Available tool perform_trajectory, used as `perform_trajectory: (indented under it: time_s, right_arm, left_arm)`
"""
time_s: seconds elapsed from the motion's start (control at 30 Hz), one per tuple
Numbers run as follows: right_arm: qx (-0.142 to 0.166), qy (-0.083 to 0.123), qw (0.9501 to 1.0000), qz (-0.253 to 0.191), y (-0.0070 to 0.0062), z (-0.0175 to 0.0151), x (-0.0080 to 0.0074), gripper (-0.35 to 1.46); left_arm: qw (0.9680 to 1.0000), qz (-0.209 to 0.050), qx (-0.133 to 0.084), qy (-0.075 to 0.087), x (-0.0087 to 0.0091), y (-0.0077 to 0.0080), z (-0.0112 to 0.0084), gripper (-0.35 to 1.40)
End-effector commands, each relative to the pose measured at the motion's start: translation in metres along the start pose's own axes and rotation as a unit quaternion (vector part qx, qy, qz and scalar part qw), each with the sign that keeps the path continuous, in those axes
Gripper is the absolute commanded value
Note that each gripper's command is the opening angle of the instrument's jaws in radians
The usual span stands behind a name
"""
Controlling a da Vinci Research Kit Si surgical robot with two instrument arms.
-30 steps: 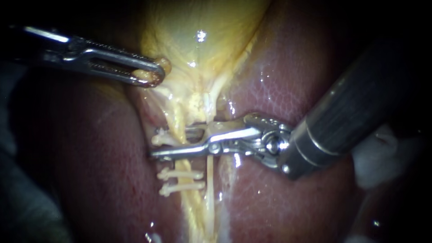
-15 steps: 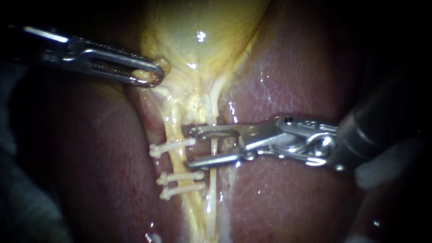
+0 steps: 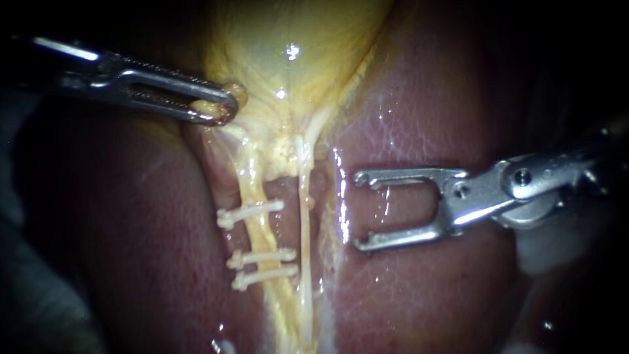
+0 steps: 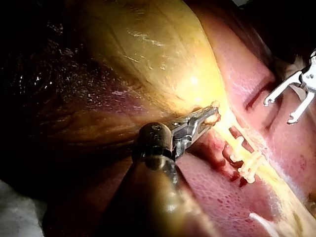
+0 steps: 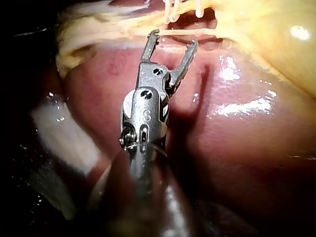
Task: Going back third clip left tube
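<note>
Clips [image 3: 262,256] number 3 on the left tube [image 3: 251,187], thin white bars set crosswise on its waxy yellow cord, so the clipping itself looks done. The right instrument [image 3: 359,211] hangs over the glossy, mottled-red liver [image 3: 419,118], apart from that tube and from the thin pale right tube [image 3: 304,196]. Its forked steel jaws are spread wide and empty; only its retreat seems left. The left instrument [image 3: 219,110] has slotted jaws clenched on a fold of the soft yellow gallbladder [image 3: 288,46].
</note>
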Motion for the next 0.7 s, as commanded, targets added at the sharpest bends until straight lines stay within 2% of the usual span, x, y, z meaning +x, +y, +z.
perform_trajectory:
  time_s: [0.03,0.2,0.33,0.7]
  right_arm:
    - [-0.001,0.000,1.0000,0.002,0.0000,-0.0002,0.0000,0.50]
    - [0.000,0.000,1.0000,0.002,0.0003,-0.0008,-0.0002,0.50]
    - [0.000,0.000,1.0000,0.002,0.0002,-0.0008,-0.0002,0.50]
    - [0.001,0.000,1.0000,0.000,0.0002,-0.0012,-0.0001,0.50]
  left_arm:
    - [1.0000,0.000,0.001,0.000,0.0000,0.0000,0.0000,-0.35]
    - [1.0000,0.000,0.003,0.001,-0.0001,0.0000,0.0006,-0.35]
    - [1.0000,0.001,0.008,0.004,-0.0004,-0.0003,0.0020,-0.35]
    - [1.0000,0.005,0.003,0.001,-0.0007,-0.0020,0.0057,-0.35]
